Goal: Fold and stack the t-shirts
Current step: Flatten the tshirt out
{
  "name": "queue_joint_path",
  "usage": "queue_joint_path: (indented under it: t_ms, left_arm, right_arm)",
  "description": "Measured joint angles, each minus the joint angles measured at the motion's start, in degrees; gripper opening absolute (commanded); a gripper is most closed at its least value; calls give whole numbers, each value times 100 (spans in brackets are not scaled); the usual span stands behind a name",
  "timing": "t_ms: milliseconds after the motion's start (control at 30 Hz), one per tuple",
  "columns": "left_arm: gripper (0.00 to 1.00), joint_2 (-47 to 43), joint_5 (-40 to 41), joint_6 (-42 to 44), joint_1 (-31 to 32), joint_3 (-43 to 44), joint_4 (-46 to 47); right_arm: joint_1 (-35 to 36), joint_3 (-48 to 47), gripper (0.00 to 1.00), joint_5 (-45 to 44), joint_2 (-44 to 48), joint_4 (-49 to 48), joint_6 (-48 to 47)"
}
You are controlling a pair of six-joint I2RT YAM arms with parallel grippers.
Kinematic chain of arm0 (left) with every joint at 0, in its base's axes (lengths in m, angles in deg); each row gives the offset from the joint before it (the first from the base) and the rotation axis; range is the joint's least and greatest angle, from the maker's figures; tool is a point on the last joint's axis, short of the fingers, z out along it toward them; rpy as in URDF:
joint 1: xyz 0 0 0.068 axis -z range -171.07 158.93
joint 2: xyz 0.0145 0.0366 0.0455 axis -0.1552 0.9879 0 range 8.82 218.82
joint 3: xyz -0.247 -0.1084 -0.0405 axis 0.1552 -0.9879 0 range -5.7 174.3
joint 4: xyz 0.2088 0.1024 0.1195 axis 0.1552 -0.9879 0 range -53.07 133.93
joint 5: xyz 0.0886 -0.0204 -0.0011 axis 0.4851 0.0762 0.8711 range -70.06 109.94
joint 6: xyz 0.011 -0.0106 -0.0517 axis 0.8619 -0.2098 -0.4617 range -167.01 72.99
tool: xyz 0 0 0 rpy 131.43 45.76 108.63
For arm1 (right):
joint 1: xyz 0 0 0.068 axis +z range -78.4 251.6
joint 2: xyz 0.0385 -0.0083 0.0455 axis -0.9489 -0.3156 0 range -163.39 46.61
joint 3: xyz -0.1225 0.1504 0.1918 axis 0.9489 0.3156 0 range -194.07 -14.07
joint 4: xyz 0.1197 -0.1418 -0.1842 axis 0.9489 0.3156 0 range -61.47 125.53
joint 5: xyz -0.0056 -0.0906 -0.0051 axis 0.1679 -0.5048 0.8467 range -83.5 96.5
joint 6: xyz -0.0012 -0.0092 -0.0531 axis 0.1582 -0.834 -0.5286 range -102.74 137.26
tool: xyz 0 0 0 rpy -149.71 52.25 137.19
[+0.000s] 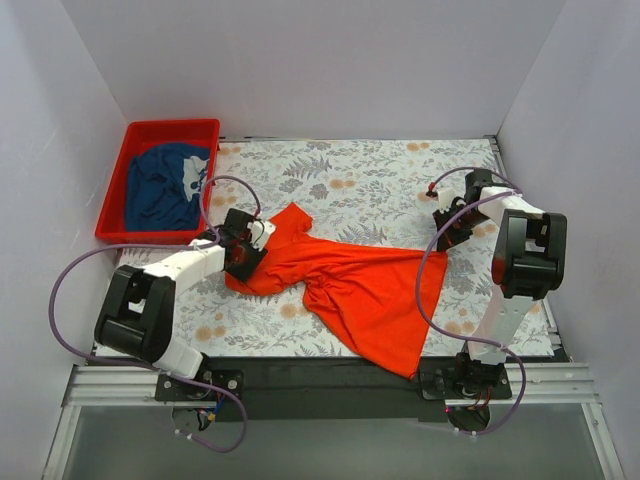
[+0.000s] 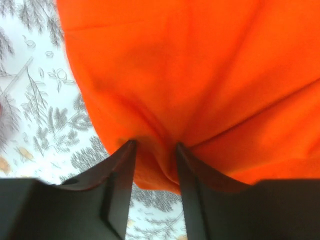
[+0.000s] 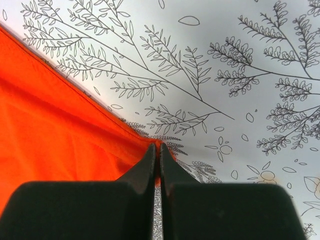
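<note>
The orange-red t-shirt [image 1: 360, 285] lies crumpled and stretched across the middle of the table. My left gripper [image 1: 243, 255] is at its left end; in the left wrist view [image 2: 155, 145] the jaws stand narrowly apart, opening around a bunched fold of the orange cloth [image 2: 200, 65]. My right gripper [image 1: 445, 238] is at the shirt's right corner; in the right wrist view [image 3: 159, 146] the jaws are pressed together on the hem corner of the orange cloth [image 3: 50, 125]. The dark blue t-shirt [image 1: 165, 190] lies bunched in the bin.
The red plastic bin [image 1: 172, 124] stands at the back left corner. A floral-print cover [image 1: 380, 170] spans the table. White walls enclose the left, back and right sides. The shirt's lower part hangs past the near table edge [image 1: 330, 358].
</note>
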Motion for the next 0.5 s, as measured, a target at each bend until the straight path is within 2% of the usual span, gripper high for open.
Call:
queue_joint_path:
  t_ms: [100,133,233,333,500]
  left_arm:
    - [53,-184,-247,-142,-22,-4,-422]
    - [59,-199,-356,-173,-39,31,-577]
    - [63,-170,-839,-216,-96,481,-1073]
    - [63,103,-1309,-269,-120,1534,-1239]
    - [63,1469,-1834,-426,-168,3499,-984]
  right_arm:
    - [-2,-11,1,-4,0,70,-125]
    - [-4,-13,1,-7,0,98,-153]
    - [-11,-52,1,-22,-7,251,-247]
    - [-22,-133,1,-4,-57,446,-339]
    - [-37,-321,1,9,-129,715,-448]
